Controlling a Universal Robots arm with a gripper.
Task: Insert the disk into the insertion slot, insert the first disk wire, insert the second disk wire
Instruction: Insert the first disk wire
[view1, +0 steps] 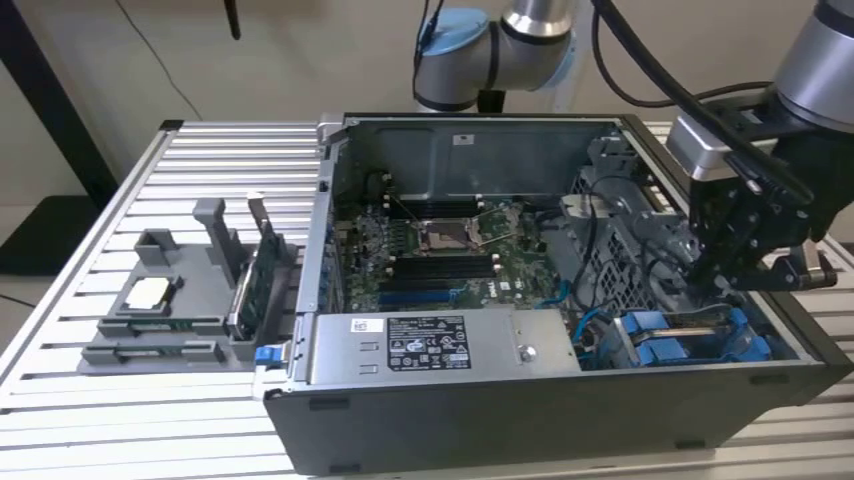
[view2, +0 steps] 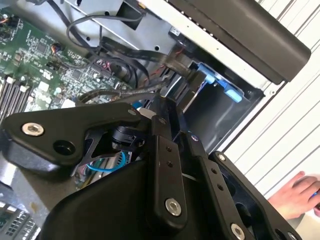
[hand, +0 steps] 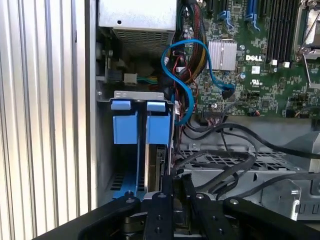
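- blue carrier with the disk (hand: 159, 130) stands on edge in its slot at the case (view1: 534, 420) corner; the drive body is mostly hidden.
- gripper (hand: 174, 181) is just beside it, its front in among black cables (hand: 235, 150); nearly closed, pinching something or not, cannot tell.
- blue cable (hand: 172, 75) loops between bay and motherboard (hand: 255, 60).
- a hand (view2: 300, 192) over the slatted table (view1: 107, 420), cut off at the edge.

Print spots: the PSU (view1: 534, 352) has a black label (view1: 427, 343) with white text and symbols, all too small to make out. A small white sticker (view1: 463, 139) sits on the case back wall, unreadable. The motherboard (hand: 260, 80) carries white silkscreen: a maker's logo beside the heatsink (hand: 222, 54), plus tiny component marks and compliance symbols, too fine to read.
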